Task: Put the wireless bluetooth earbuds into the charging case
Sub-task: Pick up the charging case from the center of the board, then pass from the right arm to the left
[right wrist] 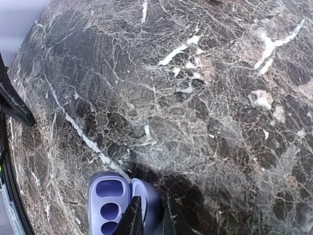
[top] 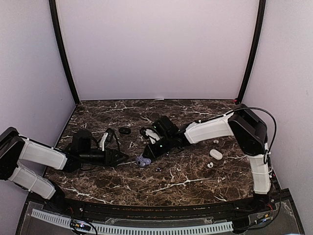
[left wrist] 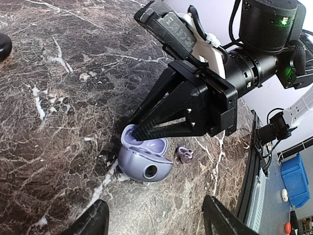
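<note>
An open lilac charging case [left wrist: 145,164] lies on the marble table, with its empty wells showing in the right wrist view [right wrist: 108,203]. My right gripper [right wrist: 151,211] is shut on the case's raised lid [right wrist: 146,193], one finger on each side. A tiny lilac earbud [left wrist: 185,154] lies just right of the case. My left gripper [left wrist: 155,209] is open and empty, just short of the case. In the top view, two white earbuds [top: 215,142] [top: 210,165] lie at the right beside a white oval case [top: 215,154]. No black buds are in view.
A black oval case lies behind the left gripper [top: 122,157]. The right arm's wrist and cables [top: 161,128] reach across the middle of the table. The table's front edge [top: 161,200] runs well clear of the lilac case.
</note>
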{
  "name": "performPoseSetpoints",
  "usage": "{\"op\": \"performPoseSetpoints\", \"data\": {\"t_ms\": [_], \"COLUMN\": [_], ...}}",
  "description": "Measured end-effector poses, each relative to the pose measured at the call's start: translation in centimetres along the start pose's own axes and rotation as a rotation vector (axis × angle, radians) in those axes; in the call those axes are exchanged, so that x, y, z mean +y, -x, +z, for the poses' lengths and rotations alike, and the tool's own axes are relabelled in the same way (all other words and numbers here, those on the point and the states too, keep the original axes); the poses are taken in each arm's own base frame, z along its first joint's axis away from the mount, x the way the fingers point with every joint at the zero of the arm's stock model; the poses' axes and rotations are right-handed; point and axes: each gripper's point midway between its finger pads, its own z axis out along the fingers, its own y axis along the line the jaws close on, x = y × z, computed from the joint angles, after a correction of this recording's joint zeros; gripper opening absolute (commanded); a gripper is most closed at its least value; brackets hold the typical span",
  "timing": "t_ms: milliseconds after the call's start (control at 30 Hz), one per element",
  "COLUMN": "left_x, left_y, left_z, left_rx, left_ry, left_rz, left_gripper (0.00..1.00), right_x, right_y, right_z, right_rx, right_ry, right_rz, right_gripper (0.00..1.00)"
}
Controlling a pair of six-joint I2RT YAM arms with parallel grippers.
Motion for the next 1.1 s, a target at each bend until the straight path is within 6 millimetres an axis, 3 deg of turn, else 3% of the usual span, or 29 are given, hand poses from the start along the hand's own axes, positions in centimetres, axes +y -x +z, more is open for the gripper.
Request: {"op": "performPoseSetpoints", "data": {"t_ms": [267, 467, 633, 867, 1100], "left_x": [-0.5, -1.5, -1.5, -1.0, -3.4], "left_y": [0.3, 1.0, 0.8, -1.2, -1.7], "left_z": [-0.4, -1.4, -1.3, 0.2, 2.7], "left_rx": [-0.017, -0.059, -0.051, 0.035, 0.108], "left_ry": [-0.009, -0.029, -0.035, -0.078, -0.185], "left_rz": [0.017, 0.066, 0.073, 0.024, 0.035], "left_gripper": [0.84, 0.85, 0.84, 0.84, 0.83], "right_x": [1.3, 2.5, 3.0, 3.5, 5.3], "right_y": [1.1, 2.3, 2.7, 2.4, 3.4], "right_z": [-2.5, -4.3, -4.6, -4.8, -6.4], "right_rx": [-0.057, -0.115, -0.129, -0.127, -0.177], "right_ry": [0.019, 0.046, 0.063, 0.07, 0.094], "right_rz": [-0.044, -0.089, -0.108, -0.127, -0.181], "right_gripper": [0.14, 0.12, 0.12, 0.11, 0.11]}}
